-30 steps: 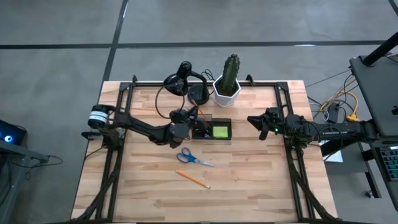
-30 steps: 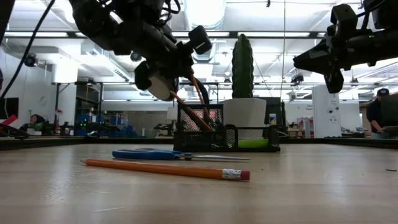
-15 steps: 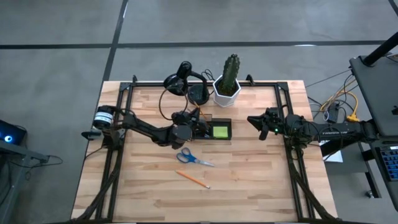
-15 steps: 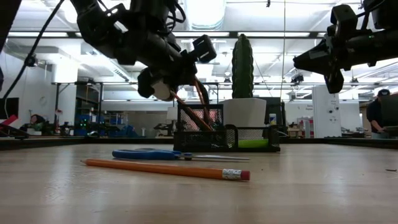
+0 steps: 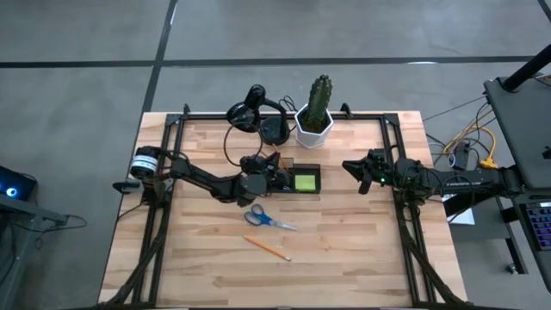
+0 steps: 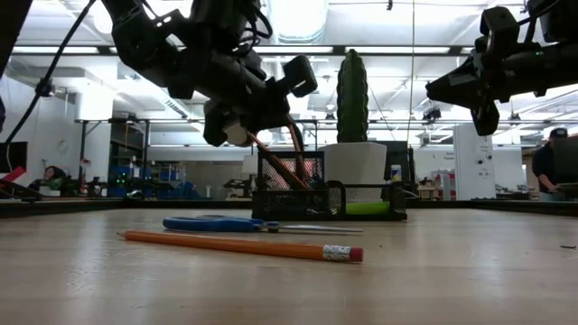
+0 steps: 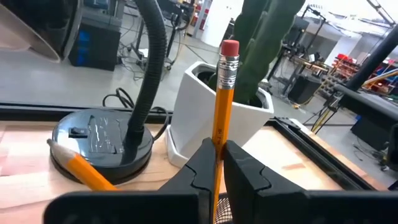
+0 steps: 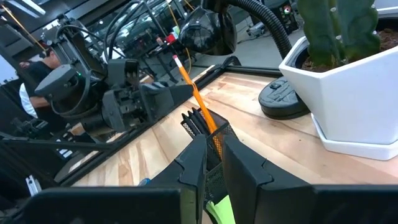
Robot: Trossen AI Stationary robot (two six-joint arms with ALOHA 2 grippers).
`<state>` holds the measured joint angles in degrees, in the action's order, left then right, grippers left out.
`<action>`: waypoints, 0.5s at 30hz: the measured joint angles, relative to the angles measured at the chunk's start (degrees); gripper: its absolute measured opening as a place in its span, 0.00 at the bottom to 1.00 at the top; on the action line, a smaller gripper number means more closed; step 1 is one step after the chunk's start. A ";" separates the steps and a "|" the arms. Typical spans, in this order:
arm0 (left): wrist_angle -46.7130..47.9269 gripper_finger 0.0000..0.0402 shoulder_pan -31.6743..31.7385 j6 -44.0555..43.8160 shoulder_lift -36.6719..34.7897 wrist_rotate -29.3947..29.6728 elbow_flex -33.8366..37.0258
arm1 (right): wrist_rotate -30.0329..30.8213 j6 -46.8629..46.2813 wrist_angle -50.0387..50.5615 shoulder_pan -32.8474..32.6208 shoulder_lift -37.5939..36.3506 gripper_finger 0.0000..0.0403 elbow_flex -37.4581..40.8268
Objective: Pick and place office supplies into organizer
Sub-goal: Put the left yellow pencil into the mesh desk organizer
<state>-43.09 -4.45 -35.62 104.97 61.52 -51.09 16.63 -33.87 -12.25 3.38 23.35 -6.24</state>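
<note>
My left gripper [image 5: 262, 173] [image 6: 244, 135] [image 7: 217, 163] is above the left end of the black organizer [image 5: 297, 167] [image 6: 361, 200], shut on an orange pencil [image 7: 222, 106] [image 8: 191, 92]. Dark pens [image 8: 196, 121] and another pencil [image 7: 81, 171] stand in its mesh cup. The lime-green pad [image 5: 305, 182] lies in a compartment. Blue-handled scissors [image 5: 269, 219] [image 6: 226, 223] and a loose pencil [image 5: 267, 248] [image 6: 239, 245] lie flat on the table, nearer than the organizer. My right gripper [image 5: 348, 165] [image 6: 432, 90] [image 8: 213, 155] hangs shut in the air, right of the organizer. My left gripper pinches the pencil's shaft [image 7: 218, 140] between its two fingers, below the eraser end [image 7: 229, 48]. The fingers come level from the table's left and lie across the pencil. The pencil is tilted, eraser up, and its lower end [image 6: 298, 181] reaches down into the organizer's mesh cup.
A black desk lamp [image 5: 256, 114] with a round base [image 7: 99, 134] and a cactus in a white pot [image 5: 315, 120] [image 7: 217, 118] stand just behind the organizer. Bare wood [image 5: 344, 258] spreads over the near half of the table. Black frame rails [image 5: 405, 241] run along the sides.
My left gripper has moved a little toward the table's right, closer over the organizer, with the pencil still in its hold and slanting into the mesh cup.
</note>
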 joint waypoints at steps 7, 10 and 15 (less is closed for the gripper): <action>0.15 0.02 0.00 0.01 0.00 -0.17 0.00 | 0.01 0.00 -0.02 0.00 0.00 0.11 0.00; 0.04 0.05 0.00 0.01 0.00 -0.17 0.00 | 0.01 0.00 0.00 0.00 0.00 0.11 0.00; 0.06 0.14 0.00 0.16 0.00 -1.10 0.00 | 0.01 0.00 -0.01 0.00 0.00 0.11 0.00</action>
<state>-43.03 -4.45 -35.46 104.97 60.42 -51.09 16.64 -33.87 -12.26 3.38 23.35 -6.24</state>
